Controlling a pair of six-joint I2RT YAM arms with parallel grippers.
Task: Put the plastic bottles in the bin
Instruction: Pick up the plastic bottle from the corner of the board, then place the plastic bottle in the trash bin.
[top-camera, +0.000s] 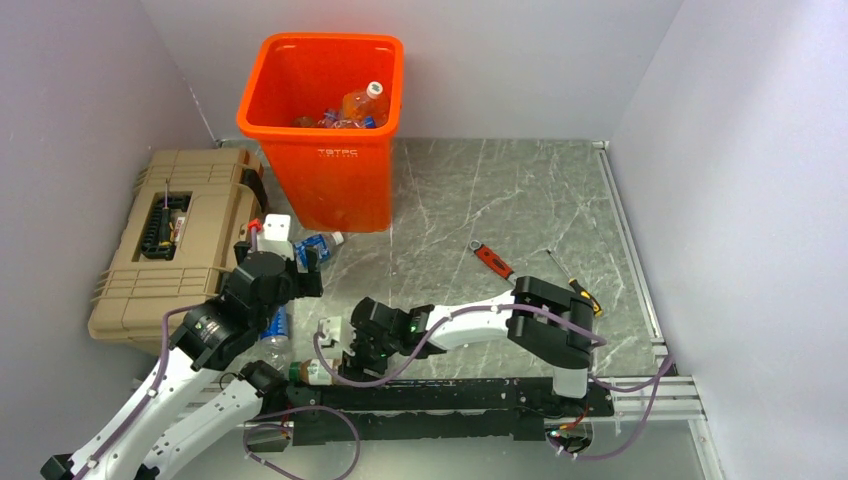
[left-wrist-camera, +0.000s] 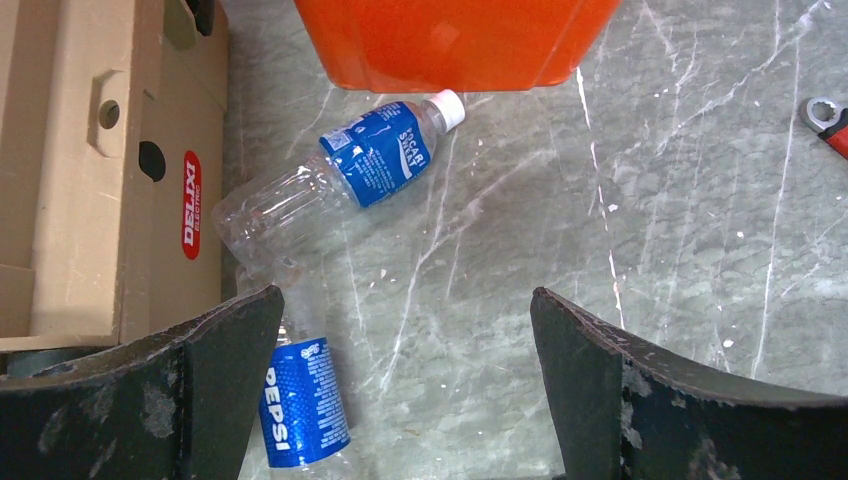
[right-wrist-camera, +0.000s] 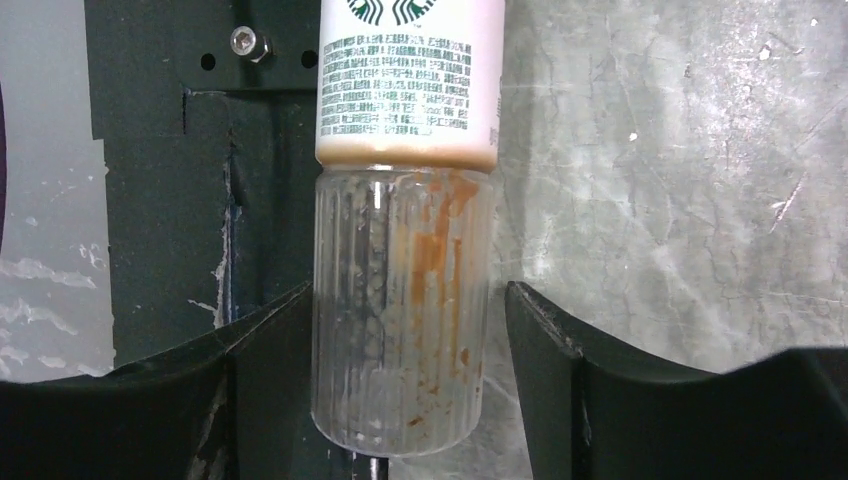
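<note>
The orange bin (top-camera: 320, 130) stands at the back left and holds several bottles; its base shows in the left wrist view (left-wrist-camera: 450, 40). My left gripper (top-camera: 308, 262) (left-wrist-camera: 407, 292) is open and empty over bare table. A clear blue-labelled bottle (left-wrist-camera: 340, 175) (top-camera: 318, 245) lies ahead of it near the bin. A Pepsi bottle (left-wrist-camera: 300, 400) (top-camera: 275, 335) lies by its left finger. My right gripper (top-camera: 338, 362) (right-wrist-camera: 410, 290) is open, its jaws on either side of a clear white-labelled bottle (right-wrist-camera: 405, 300) (top-camera: 318, 372). The left finger is against it, the right finger a little apart.
A tan toolbox case (top-camera: 175, 240) (left-wrist-camera: 100, 170) lies left of the bin. A red-handled wrench (top-camera: 492, 259) (left-wrist-camera: 830, 125) and a screwdriver (top-camera: 575, 282) lie on the grey marble table to the right. A black rail (top-camera: 450, 395) runs along the near edge.
</note>
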